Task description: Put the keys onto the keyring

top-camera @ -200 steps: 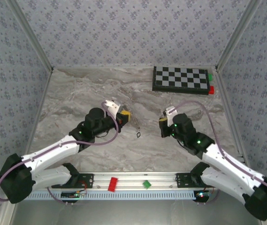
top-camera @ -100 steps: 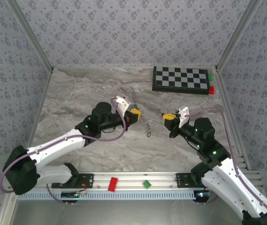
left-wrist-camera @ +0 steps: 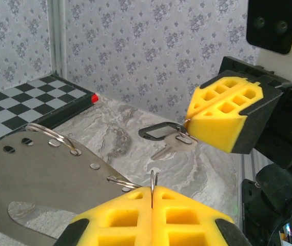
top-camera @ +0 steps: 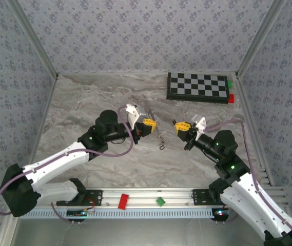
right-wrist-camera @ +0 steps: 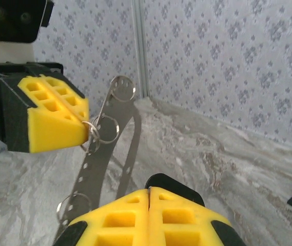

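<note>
Nearest in the left wrist view, the left gripper (left-wrist-camera: 152, 191) has its yellow jaws pressed fully together on the edge of a thin split keyring (left-wrist-camera: 152, 179), gripping only a sliver of wire. That narrow hold looks like the weak spot. A sideways push from a key could twist the ring in the jaws or pull it free. The flat perforated metal plate (left-wrist-camera: 43, 169) attached to it could then swing or drop to the marble surface (left-wrist-camera: 207, 169). No opened gap shows in the ring, so a key may simply butt against closed wire. Further out, the right gripper (left-wrist-camera: 188, 123) also has its jaws closed tight, pinching a black clip with a silver key (left-wrist-camera: 158, 132), which could pivot if pressed. The ring stands edge-on to its own camera. The plate's long axis runs away to the left there, with other small rings in its holes. The key's long axis lies roughly level, its blade pointing toward the left gripper. Both are held in the air over the middle of the surface, near each other but apart. A checkered board (left-wrist-camera: 27, 102) lies far behind.
</note>
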Action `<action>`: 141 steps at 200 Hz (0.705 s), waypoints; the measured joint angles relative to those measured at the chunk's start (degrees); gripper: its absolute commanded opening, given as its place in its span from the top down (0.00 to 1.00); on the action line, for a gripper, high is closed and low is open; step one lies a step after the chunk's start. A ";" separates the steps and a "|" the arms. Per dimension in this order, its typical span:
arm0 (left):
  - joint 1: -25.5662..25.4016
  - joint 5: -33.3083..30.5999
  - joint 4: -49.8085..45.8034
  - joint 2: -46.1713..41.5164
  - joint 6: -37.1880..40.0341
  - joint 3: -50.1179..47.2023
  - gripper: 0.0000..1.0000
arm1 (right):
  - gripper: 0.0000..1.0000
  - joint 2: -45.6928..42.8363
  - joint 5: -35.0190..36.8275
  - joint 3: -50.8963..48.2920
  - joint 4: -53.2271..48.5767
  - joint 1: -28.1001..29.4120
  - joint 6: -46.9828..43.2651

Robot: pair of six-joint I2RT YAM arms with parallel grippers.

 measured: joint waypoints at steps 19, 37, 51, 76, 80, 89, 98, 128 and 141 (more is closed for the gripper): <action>0.00 -0.02 0.00 -0.52 0.02 -0.07 1.00 | 1.00 1.46 -0.81 0.04 2.73 -0.33 0.76; 0.00 -0.70 -0.22 -0.52 0.04 -0.11 1.00 | 1.00 3.17 -1.92 0.68 2.40 -0.35 1.18; 0.00 -1.62 -0.66 -0.55 0.26 -0.11 1.00 | 1.00 5.16 -2.36 2.95 -1.57 -0.35 1.16; 0.00 -3.37 -1.38 -0.63 0.90 -0.39 1.00 | 1.00 10.88 -0.70 9.88 -12.81 -0.35 0.61; 0.00 -3.72 -1.42 -0.72 0.94 -0.52 1.00 | 1.00 11.98 0.04 11.04 -14.84 -0.35 0.63; 0.00 -4.11 -1.51 -0.83 1.14 -0.74 1.00 | 1.00 14.01 1.73 12.87 -18.62 -0.57 0.68; 0.00 -4.61 -1.81 -0.87 1.38 -0.79 1.00 | 1.00 15.96 3.48 14.21 -22.51 -1.18 0.79; 0.00 -6.10 -2.84 -0.87 1.95 -0.81 1.00 | 1.00 21.86 6.38 16.09 -33.09 -4.44 2.67; 0.00 -6.64 -3.17 -0.90 2.19 -0.79 1.00 | 1.00 24.83 6.32 17.20 -37.18 -5.35 3.78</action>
